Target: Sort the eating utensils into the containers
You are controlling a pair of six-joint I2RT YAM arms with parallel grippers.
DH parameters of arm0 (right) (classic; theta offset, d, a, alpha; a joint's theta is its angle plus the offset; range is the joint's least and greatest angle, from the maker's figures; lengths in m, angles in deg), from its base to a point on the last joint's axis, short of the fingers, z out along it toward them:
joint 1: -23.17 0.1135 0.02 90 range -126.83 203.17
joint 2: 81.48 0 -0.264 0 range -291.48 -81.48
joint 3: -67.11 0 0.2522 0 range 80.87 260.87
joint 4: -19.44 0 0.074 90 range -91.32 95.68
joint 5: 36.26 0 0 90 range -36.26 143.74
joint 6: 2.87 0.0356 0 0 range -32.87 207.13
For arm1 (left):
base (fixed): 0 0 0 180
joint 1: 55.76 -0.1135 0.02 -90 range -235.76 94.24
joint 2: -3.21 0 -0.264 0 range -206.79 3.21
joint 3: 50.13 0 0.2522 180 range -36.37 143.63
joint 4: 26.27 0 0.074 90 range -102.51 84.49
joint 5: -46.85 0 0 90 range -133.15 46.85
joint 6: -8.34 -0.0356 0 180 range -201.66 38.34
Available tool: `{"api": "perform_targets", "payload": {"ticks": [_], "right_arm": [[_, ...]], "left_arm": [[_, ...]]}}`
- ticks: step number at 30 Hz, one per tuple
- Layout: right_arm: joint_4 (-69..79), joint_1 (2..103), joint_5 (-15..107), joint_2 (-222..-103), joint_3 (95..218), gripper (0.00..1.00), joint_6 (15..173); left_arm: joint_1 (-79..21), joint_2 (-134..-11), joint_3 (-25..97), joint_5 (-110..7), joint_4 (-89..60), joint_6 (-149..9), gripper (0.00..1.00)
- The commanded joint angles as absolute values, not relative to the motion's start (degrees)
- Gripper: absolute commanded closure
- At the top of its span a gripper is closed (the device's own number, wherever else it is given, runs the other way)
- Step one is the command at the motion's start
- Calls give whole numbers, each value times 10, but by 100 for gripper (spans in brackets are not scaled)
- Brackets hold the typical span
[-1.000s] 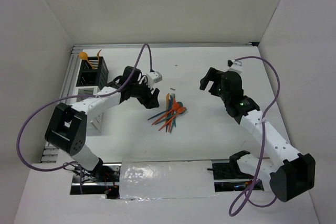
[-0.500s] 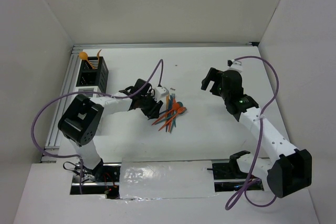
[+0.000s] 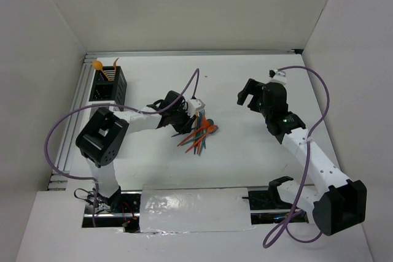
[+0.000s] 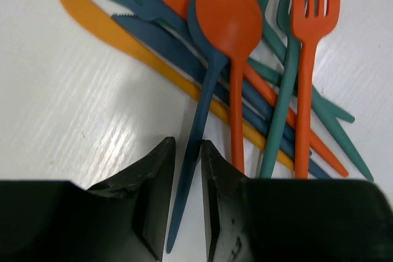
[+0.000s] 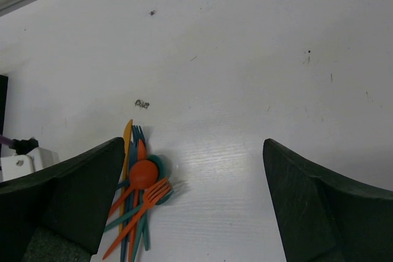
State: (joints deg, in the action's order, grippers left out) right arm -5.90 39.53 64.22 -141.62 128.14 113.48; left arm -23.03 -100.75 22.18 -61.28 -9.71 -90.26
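Straddling the handle of the thin dark blue plastic spoon with left gripper, jaws narrow, grip unclear. Meanwhile right gripper gaping wide, well right of the utensil heap.

Eating utensils: thin plastic, smooth, matt-to-satin.
Table: white, smooth, faint sheen.
Left gripper fingers: black plastic, matt.
Slatted bin: black plastic.
Front strip: glossy, wrinkled film.
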Motion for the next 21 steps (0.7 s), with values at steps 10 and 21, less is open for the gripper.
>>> {"api": "perform_targets", "payload": {"ticks": [10, 21], "right_arm": [[-29, 391, 620, -1397, 1272, 0, 1149], [-35, 391, 602, -1402, 1277, 0, 1151]], "left_arm": [[-196, -1116, 295, -547, -1, -883, 75], [-283, -968, 296, -577, -30, -820, 100]]}}
